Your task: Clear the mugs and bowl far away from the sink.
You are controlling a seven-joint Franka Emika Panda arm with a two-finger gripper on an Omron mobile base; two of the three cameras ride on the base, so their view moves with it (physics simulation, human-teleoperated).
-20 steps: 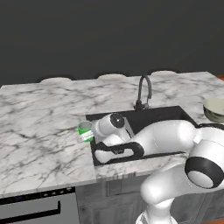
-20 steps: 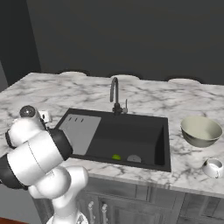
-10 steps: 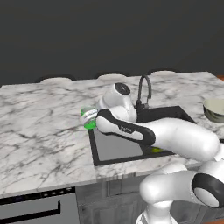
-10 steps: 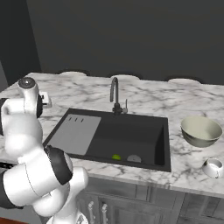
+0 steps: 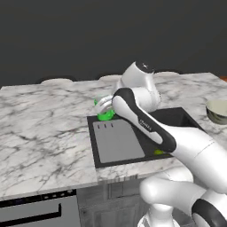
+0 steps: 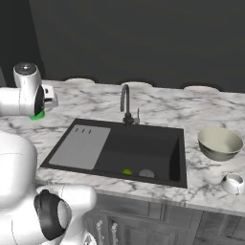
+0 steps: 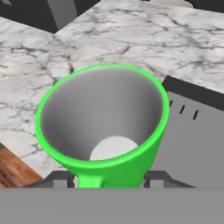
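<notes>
Hand view: the jaws stand partly open, clamped on the green mug (image 7: 103,131) at its base, above the table (image 7: 131,39).

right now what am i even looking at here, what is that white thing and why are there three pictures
The white thing is a robot arm in a computer-drawn kitchen. Two pictures come from cameras on its base, one behind the arm on each side, so they show the same marble counter from two angles. The third comes from a camera on the hand, looking along its jaws.

The arm reaches left and holds a bright green mug; the hand view looks straight into its pale inside, and the two jaws sit either side of its base. It hangs near the black sink's far left corner, by the grey drainboard.

On the counter to the right of the sink stand a wide cream bowl and a small whitish mug. A thin faucet rises behind the basin.
</notes>
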